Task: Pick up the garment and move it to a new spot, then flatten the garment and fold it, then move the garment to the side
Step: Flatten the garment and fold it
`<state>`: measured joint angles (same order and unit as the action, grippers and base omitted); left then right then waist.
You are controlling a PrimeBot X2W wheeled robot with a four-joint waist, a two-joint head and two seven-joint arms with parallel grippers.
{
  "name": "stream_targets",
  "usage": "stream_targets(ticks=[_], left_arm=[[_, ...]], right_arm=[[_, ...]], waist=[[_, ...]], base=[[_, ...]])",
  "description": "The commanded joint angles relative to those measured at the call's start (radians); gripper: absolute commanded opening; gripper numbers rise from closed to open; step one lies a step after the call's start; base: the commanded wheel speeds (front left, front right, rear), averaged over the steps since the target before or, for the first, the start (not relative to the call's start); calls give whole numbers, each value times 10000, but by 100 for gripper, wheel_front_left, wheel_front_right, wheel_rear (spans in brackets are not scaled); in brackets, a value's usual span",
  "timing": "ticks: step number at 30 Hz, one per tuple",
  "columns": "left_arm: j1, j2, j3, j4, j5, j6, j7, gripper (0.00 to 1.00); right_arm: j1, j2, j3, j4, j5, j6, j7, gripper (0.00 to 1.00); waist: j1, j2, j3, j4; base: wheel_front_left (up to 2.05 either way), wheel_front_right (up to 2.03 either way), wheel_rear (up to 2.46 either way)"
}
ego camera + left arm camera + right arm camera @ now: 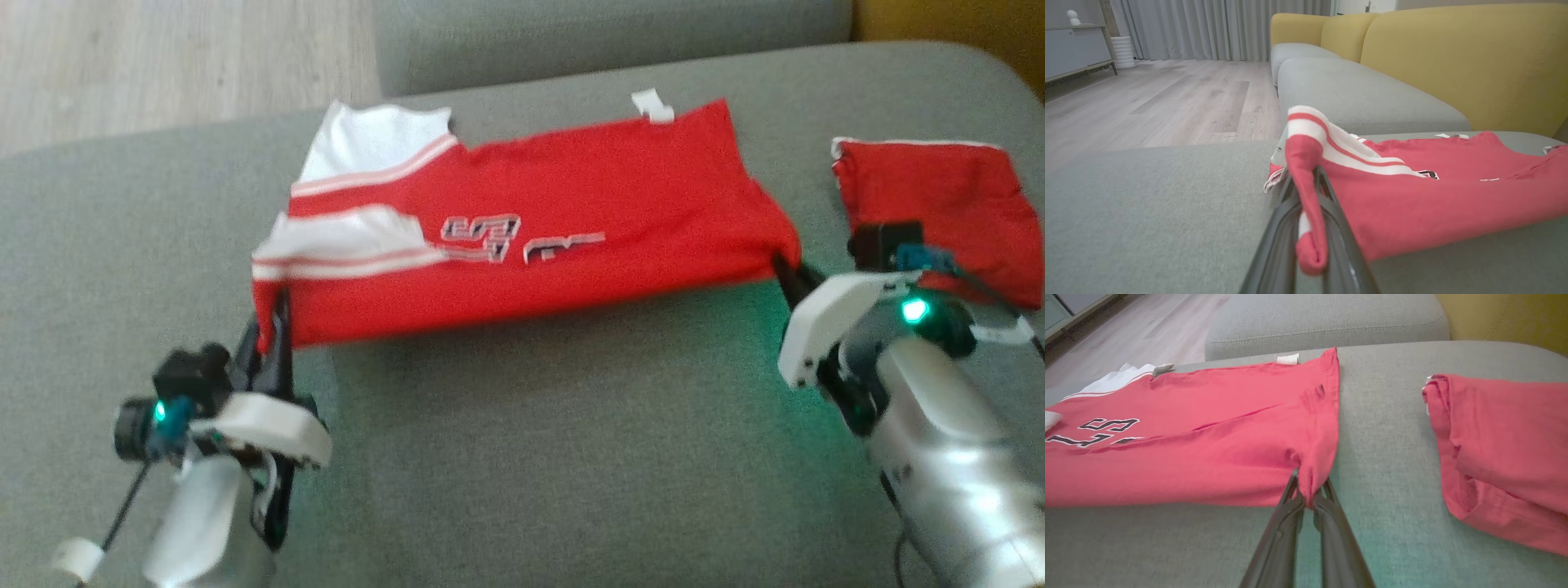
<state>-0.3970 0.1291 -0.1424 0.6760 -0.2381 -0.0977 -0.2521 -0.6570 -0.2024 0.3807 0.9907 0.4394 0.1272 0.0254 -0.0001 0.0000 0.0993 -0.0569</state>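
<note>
The garment (522, 229) is a red shirt with white striped sleeves and dark lettering, spread across the grey couch seat. Its near edge is lifted and stretched between both grippers. My left gripper (273, 322) is shut on the near left corner, where the cloth (1306, 183) drapes between the dark fingers. My right gripper (790, 273) is shut on the near right corner of the garment (1188, 457), the fabric pinched at the fingertips (1308, 496). A white label (653, 104) shows at the far edge.
A second folded red garment (939, 212) lies on the seat to the right, close behind my right wrist. The seat cushion (531, 425) is bare in front of the shirt. A yellow backrest (1453, 61) rises on the right, wood floor (1147, 102) lies beyond the left edge.
</note>
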Motion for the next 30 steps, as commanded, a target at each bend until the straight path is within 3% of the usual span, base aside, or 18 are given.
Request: stream_targets(ticks=[1,8,15,16,17,20,22,23,24,30], left_arm=[[-43,215,182,-181,-96,-41,-83,0],[1021,131,-208,-119,-497,-210,579,0],[1866,245,-475,-714,-735,-249,1464,0],[1947,260,-490,-835,-754,-245,1537,0],[2015,279,-491,-958,-772,-224,1594,0],[2111,339,-491,-1271,-781,-106,1750,0],[2070,374,-481,-1460,-759,3,1796,54],[2070,374,-481,-1460,-759,3,1796,54],[2034,386,-470,-1554,-745,63,1788,99],[1541,453,-324,-2164,-681,377,1429,100]], right_arm=[[337,-251,327,-517,242,35,299,0],[1684,-1145,862,-2097,1151,35,1929,0],[3094,-1626,268,-3597,1531,35,2837,0],[3242,-1634,60,-3793,1467,35,2786,6],[3367,-1607,-183,-3979,1377,35,2688,100],[3577,-1430,-856,-4518,1071,35,2499,100],[3575,-1321,-1359,-4904,757,35,2270,100],[3575,-1321,-1359,-4904,757,35,2270,100],[3552,-1269,-1590,-5115,554,35,2116,100],[3255,-773,-2767,-6331,-488,35,985,100]], waist=[[1,0,-367,-32],[1,0,-1067,-29],[1,0,-1201,1],[1,0,-1189,-11],[1,0,-1166,-38],[1,0,-1056,-134],[1,0,-971,-213],[1,0,-971,-213],[1,0,-929,-246],[1,0,-551,-485]], base=[[0,0,0],[0,0,0],[0,0,0],[0,0,0],[0,0,0],[0,0,0],[0,0,0],[0,0,0],[0,0,0],[0,0,0]])
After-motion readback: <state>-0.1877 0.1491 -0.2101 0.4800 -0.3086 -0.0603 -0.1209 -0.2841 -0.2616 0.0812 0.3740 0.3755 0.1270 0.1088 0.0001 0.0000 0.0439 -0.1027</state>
